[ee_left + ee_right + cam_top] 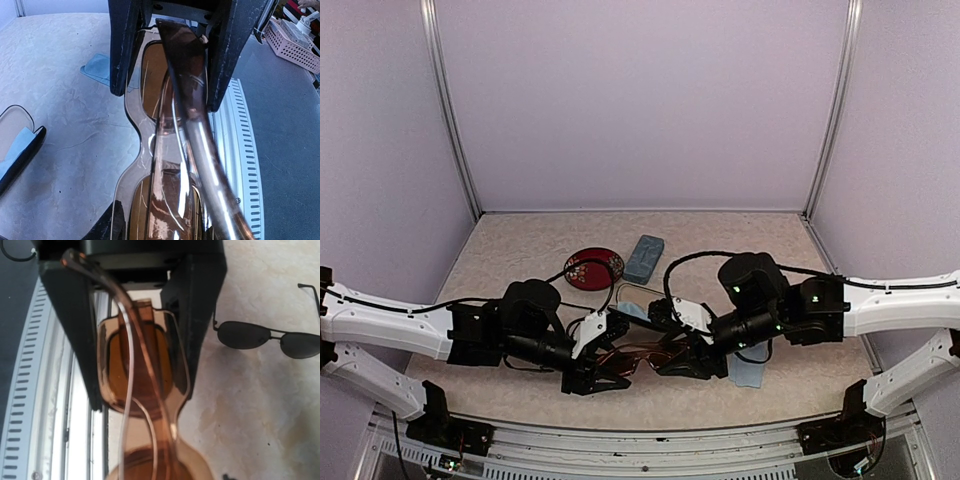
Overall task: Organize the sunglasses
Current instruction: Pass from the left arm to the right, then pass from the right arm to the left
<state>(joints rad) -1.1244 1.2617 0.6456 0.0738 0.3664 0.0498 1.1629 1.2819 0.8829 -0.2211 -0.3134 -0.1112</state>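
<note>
Gripping the reddish-brown sunglasses point(645, 357) by opposite lenses with my left fingers point(122, 50) and right fingers point(200, 315), I should squeeze lightly without twisting.

Soft, even light from overhead, only faint shadows on the table point(520, 250) at lower centre; both wrist views slightly blurred up close, white glare streaks along the reddish-brown sunglasses point(172, 165).
</note>
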